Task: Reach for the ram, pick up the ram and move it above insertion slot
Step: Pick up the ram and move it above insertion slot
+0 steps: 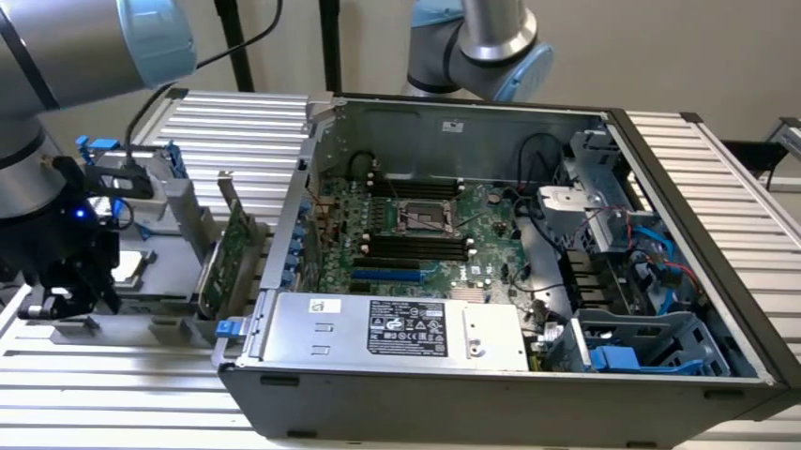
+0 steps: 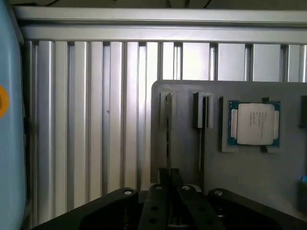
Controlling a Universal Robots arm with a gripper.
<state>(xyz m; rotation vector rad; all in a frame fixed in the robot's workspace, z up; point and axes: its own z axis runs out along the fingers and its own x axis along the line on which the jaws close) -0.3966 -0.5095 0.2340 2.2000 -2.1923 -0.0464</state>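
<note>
In the wrist view the ram (image 2: pixel 167 125) stands edge-on in a narrow slot of the grey holder plate (image 2: pixel 184 158), showing as a thin dark strip. My gripper (image 2: pixel 169 176) sits over its near end, and the two black fingers (image 2: pixel 154 201) are drawn together above the strip's edge. In the exterior view the gripper (image 1: pixel 71 289) hangs low over the grey holder (image 1: pixel 138 323) at the exterior view's left, outside the computer case. The black memory insertion slots (image 1: pixel 414 248) lie on the motherboard inside the open case, well away from the gripper.
A processor chip (image 2: pixel 253 123) lies in the holder beside a second narrow slot (image 2: pixel 201 115). A larger green expansion card (image 1: pixel 227 255) stands upright between the holder and the case wall (image 1: pixel 295 234). A power supply (image 1: pixel 394 328) and cables fill the case's near side. Ribbed aluminium table (image 2: pixel 96 120) surrounds the holder.
</note>
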